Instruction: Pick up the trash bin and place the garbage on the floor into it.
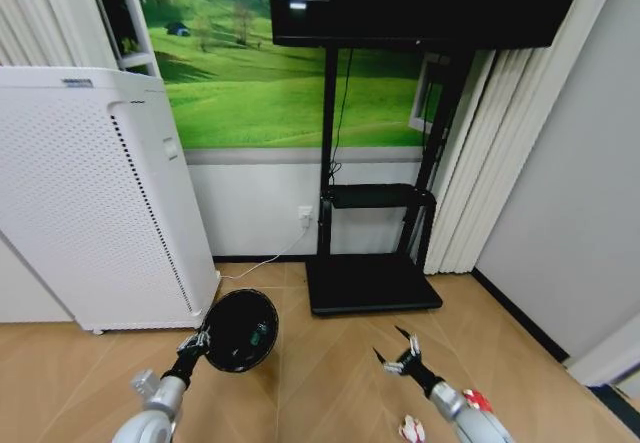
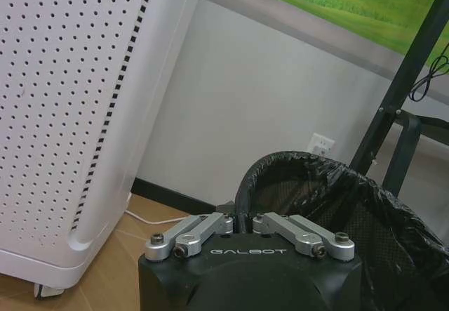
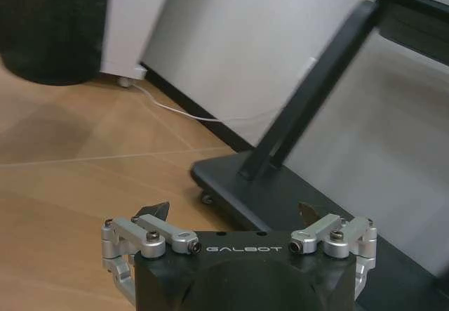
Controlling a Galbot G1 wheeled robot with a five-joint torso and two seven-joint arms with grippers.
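Parquet floor [image 1: 320,363] beside a white appliance [image 1: 90,193] and TV stand [image 1: 372,283]. Left pincer [image 1: 195,343] is clamped on the tilted trash bin [image 1: 240,329] rim. Right pincer [image 1: 398,356] hangs spread, empty, near two wrappers [image 1: 412,428].

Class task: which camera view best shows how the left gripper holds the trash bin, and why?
The left wrist view: the left gripper pinches the lined rim of the trash bin up close. The head view shows the bin's open mouth, gripper at its edge; the right wrist view, just its dark side.
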